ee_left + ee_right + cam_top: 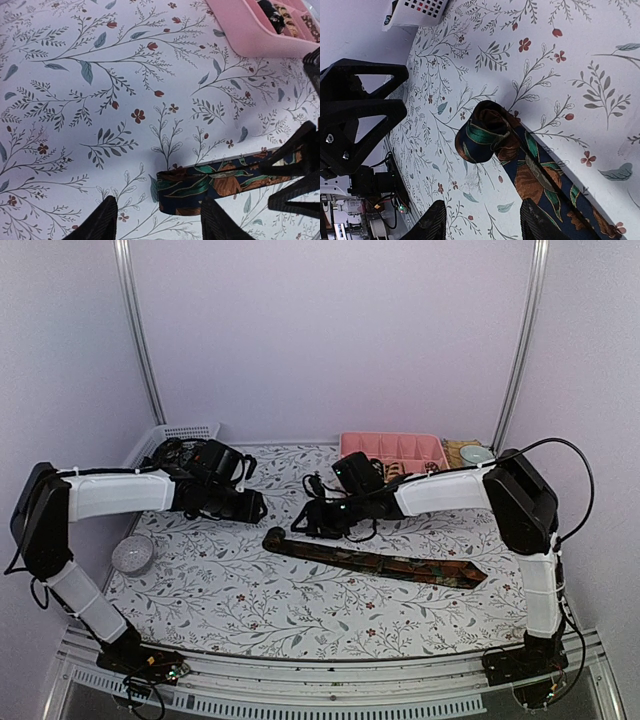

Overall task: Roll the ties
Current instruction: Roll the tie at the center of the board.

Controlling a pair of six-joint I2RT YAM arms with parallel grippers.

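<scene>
Top external: fixed, high behind arm bases, facing forward and down; whole tabletop (pixel 250 590) in frame, bases at 6 o'clock, back wall at 12.
Left wrist: low, close, looking down past left hand (pixel 160 220) at 6 o'clock; pink tray (pixel 245 35) at 1 o'clock.
Right wrist: closer, rolled sideways; right hand (pixel 480 222) at 6 o'clock, white basket (pixel 420 10) at 11 o'clock.
All three share rolled end of tie (pixel 380 562).

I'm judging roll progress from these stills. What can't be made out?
Left wrist view: the tie disappears behind the right arm's fingers and the frame edge.
Right wrist view: its wide end runs off the bottom edge.
Top view: what lies in the pink tray is too small, partly behind the right arm; the left arm hides the inside of the white basket.
</scene>
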